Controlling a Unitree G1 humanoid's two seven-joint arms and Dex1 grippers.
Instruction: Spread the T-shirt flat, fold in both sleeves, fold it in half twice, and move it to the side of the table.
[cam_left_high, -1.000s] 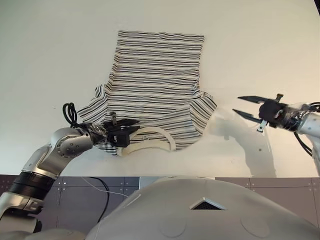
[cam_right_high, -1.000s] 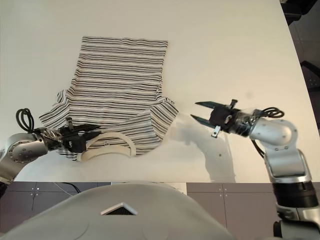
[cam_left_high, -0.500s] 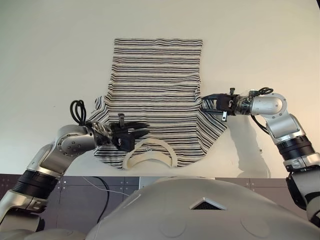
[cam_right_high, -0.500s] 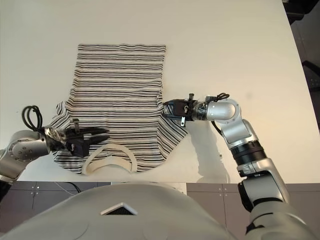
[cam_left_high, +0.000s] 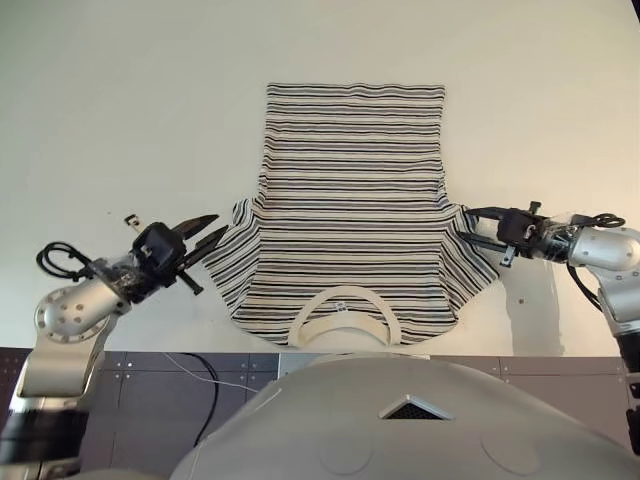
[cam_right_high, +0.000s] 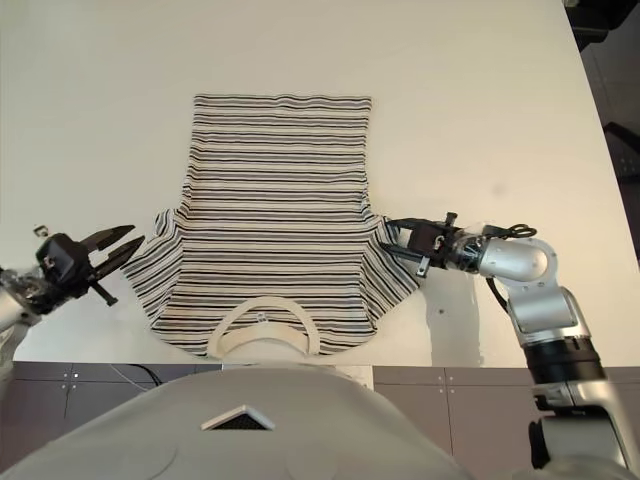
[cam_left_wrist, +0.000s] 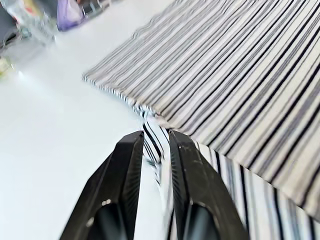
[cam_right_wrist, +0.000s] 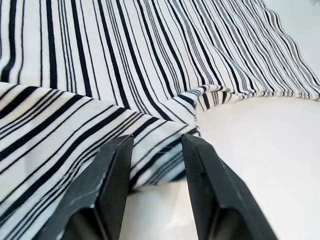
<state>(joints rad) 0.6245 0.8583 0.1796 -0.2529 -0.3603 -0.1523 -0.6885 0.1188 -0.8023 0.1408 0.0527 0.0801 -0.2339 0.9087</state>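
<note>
**A:** While the T-shirt (cam_left_high: 350, 230) is lying spread on the table (cam_left_high: 120, 100), collar nearest the robot, which step is running?

**B:** Sleeve folding, I judge. The left gripper (cam_left_high: 220, 224) is hovering parted just beside the shirt, and the right gripper (cam_left_high: 466, 224) is at the other sleeve.

**A:** Left wrist?

**B:** It's aiming at the left sleeve (cam_left_wrist: 150, 125).

**A:** Right wrist?

**B:** Its parted fingers (cam_right_wrist: 112, 190) are straddling the right sleeve (cam_right_wrist: 150, 135). Next it's needing to pinch and carry inward.

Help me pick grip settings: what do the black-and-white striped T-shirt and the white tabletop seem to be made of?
Black-and-white striped T-shirt: soft knit fabric, probably cotton jersey, matte; it lies limp with rippled, curling sleeve edges. White tabletop: hard, smooth, slightly shiny, perhaps laminate or painted board; light glares softly off it.
</note>
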